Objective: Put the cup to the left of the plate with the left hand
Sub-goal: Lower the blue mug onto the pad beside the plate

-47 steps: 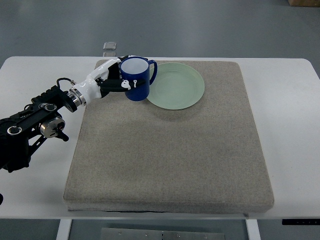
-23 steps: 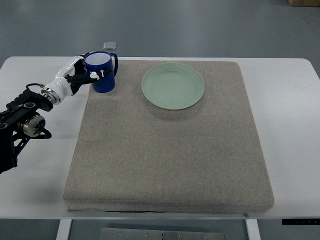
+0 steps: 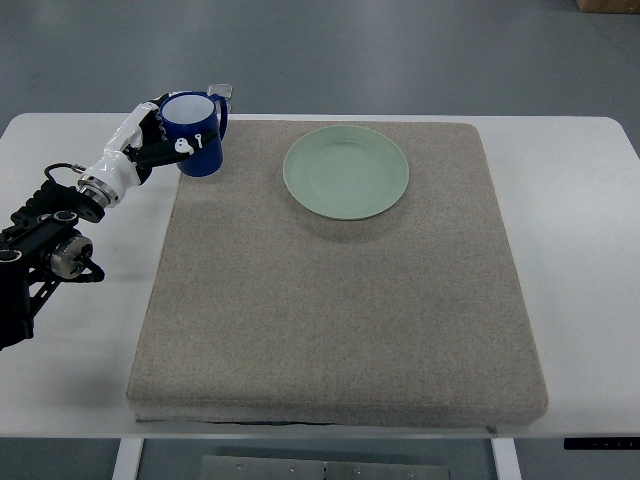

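Note:
A dark blue cup (image 3: 196, 134) with a white inside is held upright at the far left corner of the grey mat (image 3: 340, 300). My left hand (image 3: 160, 138) is shut on the cup, fingers wrapped round its left side, with its handle pointing right. The cup looks slightly raised over the mat's edge. A pale green plate (image 3: 346, 171) lies on the mat to the cup's right, well apart from it. The left arm (image 3: 55, 235) comes in from the left edge over the white table. No right arm shows.
The mat covers most of the white table (image 3: 580, 250). A small grey object (image 3: 221, 90) lies at the table's far edge just behind the cup.
The left hand has carried the cup leftward, from touching the plate's left rim to the mat's far left corner. The plate has stayed put.

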### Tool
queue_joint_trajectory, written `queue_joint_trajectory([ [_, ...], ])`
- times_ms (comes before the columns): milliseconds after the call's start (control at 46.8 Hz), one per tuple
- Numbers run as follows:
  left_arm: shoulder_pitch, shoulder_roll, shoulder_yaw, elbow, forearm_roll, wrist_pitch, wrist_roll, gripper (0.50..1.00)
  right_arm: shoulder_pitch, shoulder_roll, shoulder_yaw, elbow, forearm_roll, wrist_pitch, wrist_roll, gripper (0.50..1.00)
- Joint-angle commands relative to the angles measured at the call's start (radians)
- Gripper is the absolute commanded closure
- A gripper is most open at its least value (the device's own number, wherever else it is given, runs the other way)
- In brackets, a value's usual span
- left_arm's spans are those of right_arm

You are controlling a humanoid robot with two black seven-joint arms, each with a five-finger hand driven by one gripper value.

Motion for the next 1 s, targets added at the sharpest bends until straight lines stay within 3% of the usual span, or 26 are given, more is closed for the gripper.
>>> queue_joint_trajectory([
  [0,0.008,-0.013,0.009,0.032,0.000,0.002,-0.019,1.000,0.000,0.000,0.000,0.000,0.000,0.000,0.000,0.566],
  [278,0.010,-0.036,0.041,0.080,-0.002,0.003,-0.055,1.000,0.000,0.000,0.000,0.000,0.000,0.000,0.000,0.566],
  [982,0.010,-0.061,0.041,0.095,-0.008,0.040,-0.055,0.992,0.000,0.000,0.000,0.000,0.000,0.000,0.000,0.566],
])
